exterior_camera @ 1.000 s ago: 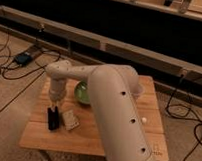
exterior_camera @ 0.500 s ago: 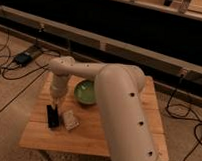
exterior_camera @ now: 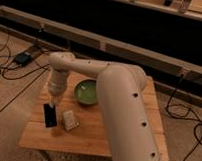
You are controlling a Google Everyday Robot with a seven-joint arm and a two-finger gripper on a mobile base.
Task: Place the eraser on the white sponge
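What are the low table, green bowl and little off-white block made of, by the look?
The low table looks like matte, honey-brown wood. The round green bowl could be glazed ceramic or plastic, faintly shiny. The off-white block looks dull, perhaps foam. The gripper holds up the flat black slab beside it.

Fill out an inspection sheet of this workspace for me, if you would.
Surface: wooden table, small, on a bare floor.
Job's things: eraser left of the sponge, apart from it, not yet on it.
Clutter: green bowl behind both.
Grippers: gripper holding the eraser up by its top end.
Cables: cables on the floor on both sides, a black box at left.
Surroundings: long dark ledge behind the table.
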